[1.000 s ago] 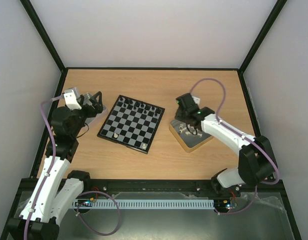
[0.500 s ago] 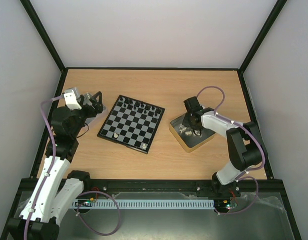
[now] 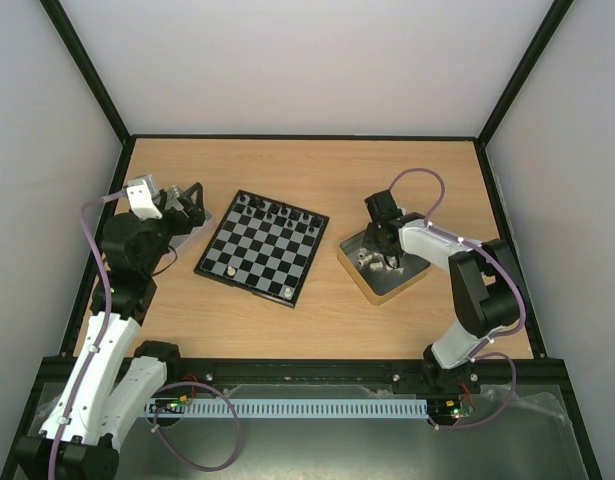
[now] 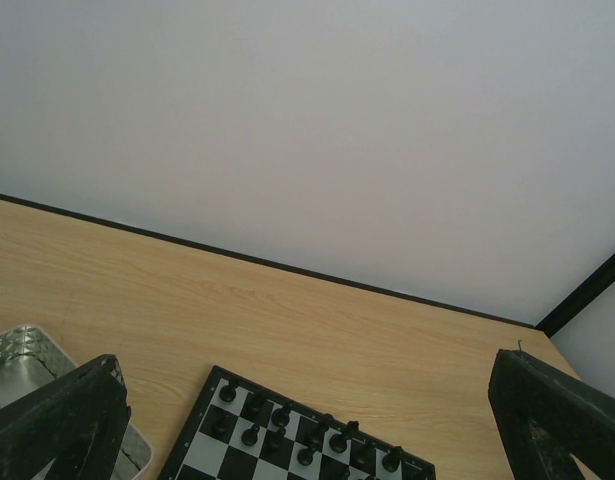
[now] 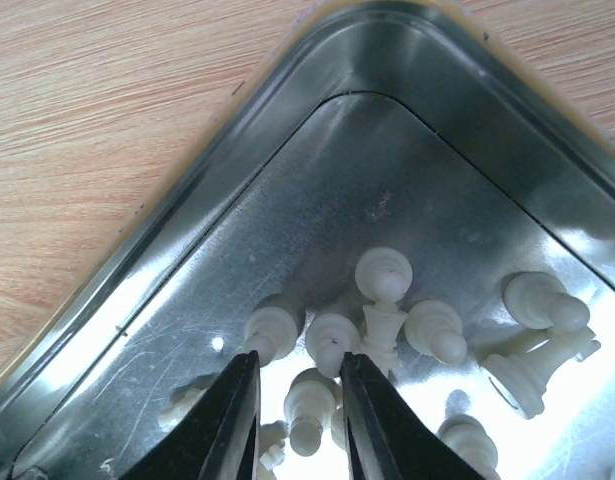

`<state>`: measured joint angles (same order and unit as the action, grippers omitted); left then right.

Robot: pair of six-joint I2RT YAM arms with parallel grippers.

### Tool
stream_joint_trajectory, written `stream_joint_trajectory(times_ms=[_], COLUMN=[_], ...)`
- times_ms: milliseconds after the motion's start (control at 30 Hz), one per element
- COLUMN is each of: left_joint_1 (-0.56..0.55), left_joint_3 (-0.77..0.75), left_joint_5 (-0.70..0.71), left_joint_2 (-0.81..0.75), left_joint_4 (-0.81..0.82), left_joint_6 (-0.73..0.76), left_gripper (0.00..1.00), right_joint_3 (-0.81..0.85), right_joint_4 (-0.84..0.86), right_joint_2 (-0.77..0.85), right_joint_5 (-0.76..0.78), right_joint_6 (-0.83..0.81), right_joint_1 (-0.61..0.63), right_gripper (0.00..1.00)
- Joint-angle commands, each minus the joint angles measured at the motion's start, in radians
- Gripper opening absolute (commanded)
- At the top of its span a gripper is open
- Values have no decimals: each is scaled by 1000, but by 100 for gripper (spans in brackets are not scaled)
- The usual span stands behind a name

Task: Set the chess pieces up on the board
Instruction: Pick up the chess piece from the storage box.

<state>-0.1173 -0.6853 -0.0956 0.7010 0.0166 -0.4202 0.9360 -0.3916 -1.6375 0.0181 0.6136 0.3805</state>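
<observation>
The board [image 3: 259,248] lies left of the table's middle. Black chess pieces [image 3: 277,211] fill its far rows, and two white ones [image 3: 232,269] stand near its front edge. Several more white pieces [image 5: 387,285] lie heaped in a silver tray [image 5: 187,230]. My right gripper [image 5: 297,365] is down inside this tray [image 3: 407,280]. Its jaws stand narrowly open around one standing white pawn [image 5: 307,410], with a gap still showing on the left. My left gripper [image 3: 192,200] hangs wide open and empty left of the board [image 4: 217,450], above the table.
A second silver tray [image 4: 27,350] sits under my left gripper at the table's left edge. The right tray rests on a wooden block. Black frame posts and pale walls close in the table on three sides.
The right arm has drawn in and lowered its gripper into the tray, and its jaws have narrowed around the white pawn. The left arm has not moved.
</observation>
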Motion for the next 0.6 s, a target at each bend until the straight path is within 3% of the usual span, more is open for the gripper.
stream_joint_trajectory(times_ms=[0, 200, 367, 567], left_joint_1=[5, 6, 6, 6], left_joint_3=[7, 7, 7, 7], left_joint_5=[5, 4, 5, 5], left_joint_2=[-4, -4, -6, -5], left_joint_4=[17, 19, 19, 19], left_joint_6=[-3, -3, -3, -3], left_gripper=[99, 99, 99, 99], right_joint_3=[15, 30, 39, 42], right_joint_4=[-45, -53, -47, -29], right_joint_2=[1, 1, -18, -41], right_joint_5=[39, 78, 101, 104], right_joint_6=[-20, -33, -34, -41], right_joint_1=[-3, -2, -3, -3], right_gripper=[25, 29, 14, 14])
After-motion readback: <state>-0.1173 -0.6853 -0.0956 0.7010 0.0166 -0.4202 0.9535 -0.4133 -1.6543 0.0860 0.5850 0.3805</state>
